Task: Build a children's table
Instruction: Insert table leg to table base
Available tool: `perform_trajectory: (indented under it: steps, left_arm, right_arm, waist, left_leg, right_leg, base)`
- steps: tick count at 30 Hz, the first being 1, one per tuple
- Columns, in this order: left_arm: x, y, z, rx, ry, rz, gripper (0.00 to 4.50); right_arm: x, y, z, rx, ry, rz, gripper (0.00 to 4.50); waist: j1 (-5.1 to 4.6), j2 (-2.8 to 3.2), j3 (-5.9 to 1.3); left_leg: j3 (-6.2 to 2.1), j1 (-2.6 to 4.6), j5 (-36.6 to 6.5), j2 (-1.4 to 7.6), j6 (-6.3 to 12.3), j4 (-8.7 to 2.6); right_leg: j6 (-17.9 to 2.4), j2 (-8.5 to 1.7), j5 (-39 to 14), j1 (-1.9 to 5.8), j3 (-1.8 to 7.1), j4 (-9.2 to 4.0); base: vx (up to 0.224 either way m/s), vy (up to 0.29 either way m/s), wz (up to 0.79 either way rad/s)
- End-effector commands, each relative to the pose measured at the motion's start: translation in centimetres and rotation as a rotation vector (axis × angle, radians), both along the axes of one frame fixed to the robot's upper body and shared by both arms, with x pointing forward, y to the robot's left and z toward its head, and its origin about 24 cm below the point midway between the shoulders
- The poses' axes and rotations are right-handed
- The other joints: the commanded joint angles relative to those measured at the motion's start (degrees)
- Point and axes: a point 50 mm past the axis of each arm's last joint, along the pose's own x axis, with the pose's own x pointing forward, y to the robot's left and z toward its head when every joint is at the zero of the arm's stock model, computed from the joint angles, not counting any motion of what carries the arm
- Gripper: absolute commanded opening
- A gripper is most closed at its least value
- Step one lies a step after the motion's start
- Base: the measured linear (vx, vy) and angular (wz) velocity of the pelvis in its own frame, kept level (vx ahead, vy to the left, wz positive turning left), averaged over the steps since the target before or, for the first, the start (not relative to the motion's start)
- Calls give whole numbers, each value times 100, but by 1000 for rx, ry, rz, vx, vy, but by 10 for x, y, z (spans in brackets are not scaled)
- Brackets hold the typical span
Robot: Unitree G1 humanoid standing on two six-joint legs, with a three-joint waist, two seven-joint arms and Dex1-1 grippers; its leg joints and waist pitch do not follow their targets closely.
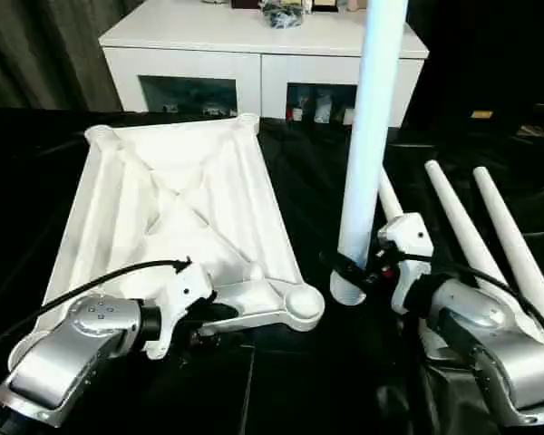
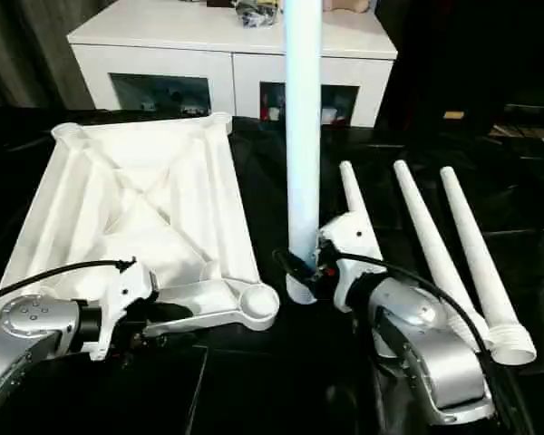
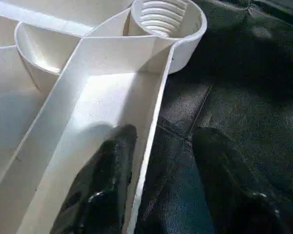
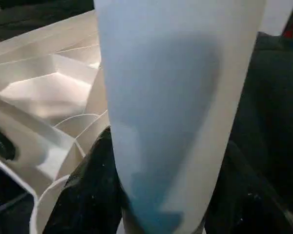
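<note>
A black cloth-covered work surface (image 1: 308,181) filled the frame below a white cabinet with glass-fronted compartments (image 1: 254,63) at the top. Left of centre lay the white plastic rectangular tabletop (image 1: 177,217), ribbed underside up. The left gripper (image 3: 158,180) straddled its near rim, one finger (image 3: 105,185) inside, one outside. The right gripper (image 1: 352,275) pinched one long round tapered white leg (image 1: 370,136) upright beside the tabletop's near-right corner socket (image 1: 304,306). Three more white legs (image 2: 435,254) lay at right.

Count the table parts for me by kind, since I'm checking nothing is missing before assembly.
White rectangular plastic table top, ribbed underside up: 1
Long round tapered white plastic leg held upright in the right gripper: 1
Same white legs lying on the black surface: 3
Total: 5
</note>
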Motion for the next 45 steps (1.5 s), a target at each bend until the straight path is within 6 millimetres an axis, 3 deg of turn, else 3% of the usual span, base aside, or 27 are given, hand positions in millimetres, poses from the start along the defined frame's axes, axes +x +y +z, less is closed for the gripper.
perform_trajectory:
  steps: [1,5,23,29,33,35,40,45]
  left_arm:
    - [2,4,7,-2,-33,9,187]
    - [1,5,9,3,-39,-5,148]
    - [3,8,7,89,-14,-107,2]
    - [1,8,-1,142,6,-151,2]
    - [9,4,-2,134,-39,-106,2]
    - [13,2,-1,119,-51,-67,41]
    - [22,-2,4,103,-119,-65,80]
    - [22,-4,2,96,-106,-90,80]
  right_arm:
    - [-1,2,5,3,-10,21,187]
    - [-1,4,9,4,-13,34,187]
    - [-1,5,9,-5,-11,44,187]
    - [2,7,10,1,-11,52,187]
    - [3,8,8,8,-10,50,187]
    - [4,8,9,9,-11,49,187]
    - [5,10,10,12,-16,53,187]
    - [6,10,11,11,-20,54,187]
  waist:
    - [25,15,-279]
    - [19,-3,-280]
    - [20,70,-277]
    - [8,81,-284]
    - [3,71,-271]
    - [12,63,-266]
    - [19,62,-263]
    - [-6,60,-278]
  left_leg:
    - [-82,-43,-622,313,68,-522]
    - [-80,-46,-568,311,85,-519]
    - [-85,-28,-705,316,-26,-539]
    - [-83,-33,-637,310,-10,-533]
    - [-80,-27,-818,318,-49,-549]
    - [-65,-1,-928,324,-86,-553]
    - [-82,-24,-999,324,-88,-565]
    - [-79,-31,-807,322,-65,-553]
  right_leg:
    - [-1391,-399,-490,244,247,-423]
    - [-1374,-399,-485,242,245,-422]
    - [-1373,-400,-451,230,246,-424]
    - [-1409,-399,-301,245,246,-418]
    - [-1404,-402,-563,236,249,-435]
    - [-1402,-401,-730,217,252,-453]
    - [-1266,-417,-1007,223,266,-479]
    - [-1313,-404,-694,226,258,-456]
  base:
    - [0,0,0]
    - [0,0,0]
    - [0,0,0]
    - [0,0,0]
    - [0,0,0]
    - [0,0,0]
    - [0,0,0]
    - [0,0,0]
